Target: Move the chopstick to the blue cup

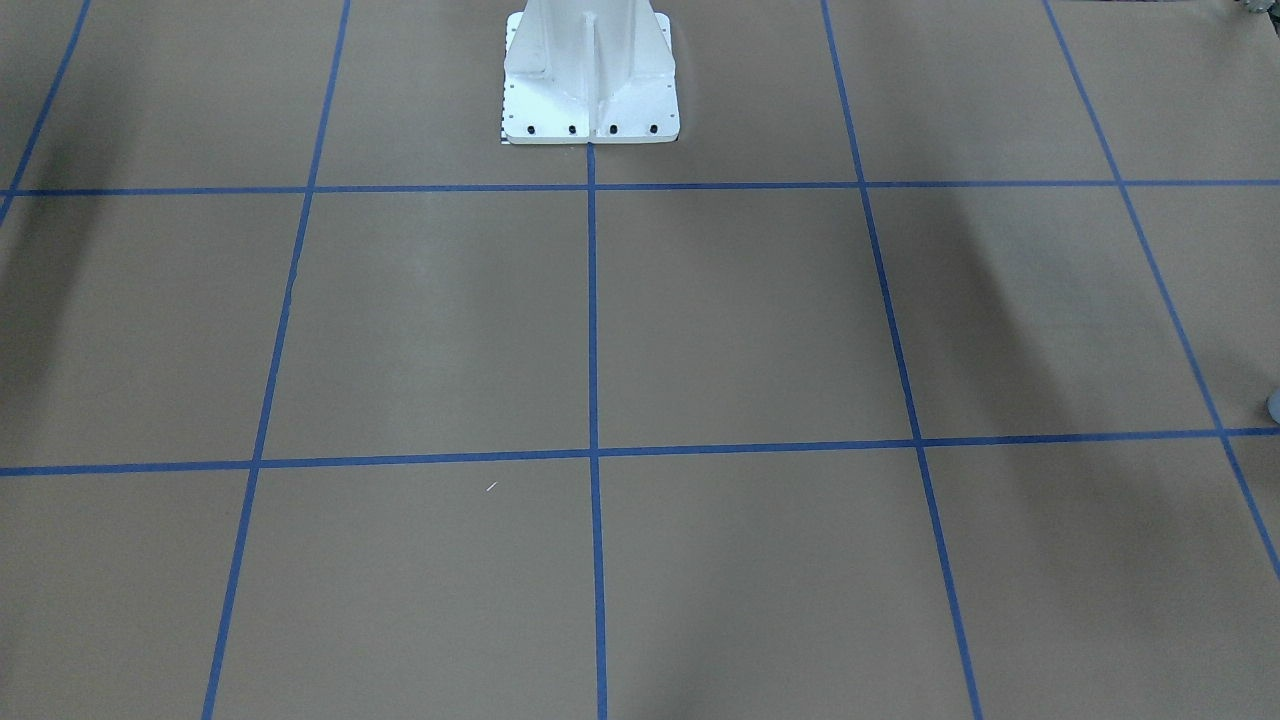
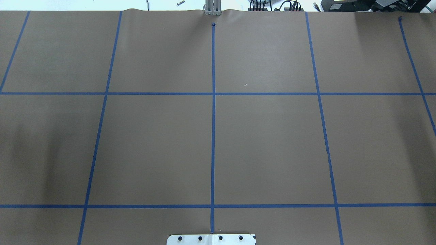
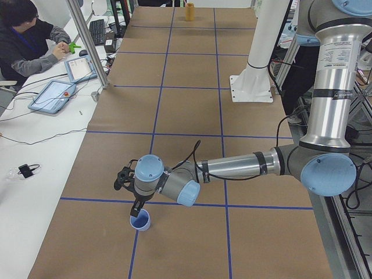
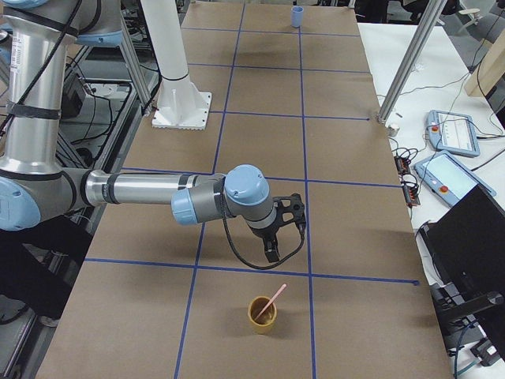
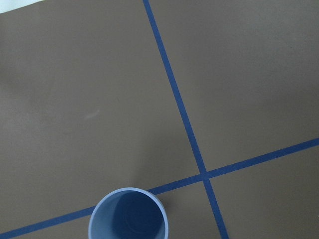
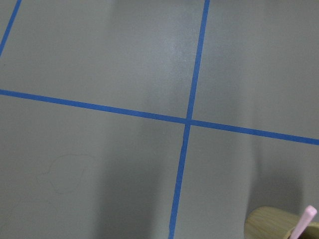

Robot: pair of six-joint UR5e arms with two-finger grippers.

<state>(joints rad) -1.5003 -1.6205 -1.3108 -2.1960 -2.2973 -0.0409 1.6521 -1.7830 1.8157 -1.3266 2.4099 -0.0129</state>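
Table (image 4: pixel 260 150); chopstick (image 4: pixel 276 298) aslant in tan cup (image 4: pixel 260 322)

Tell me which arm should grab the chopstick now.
Right. The right gripper hangs close to the tan cup holding the chopstick; the left gripper is by the blue cup at the table's opposite end.

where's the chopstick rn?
Exterior right view: the chopstick leans in a tan cup at bottom centre, close to the right gripper. The blue cup stands far off at the top.
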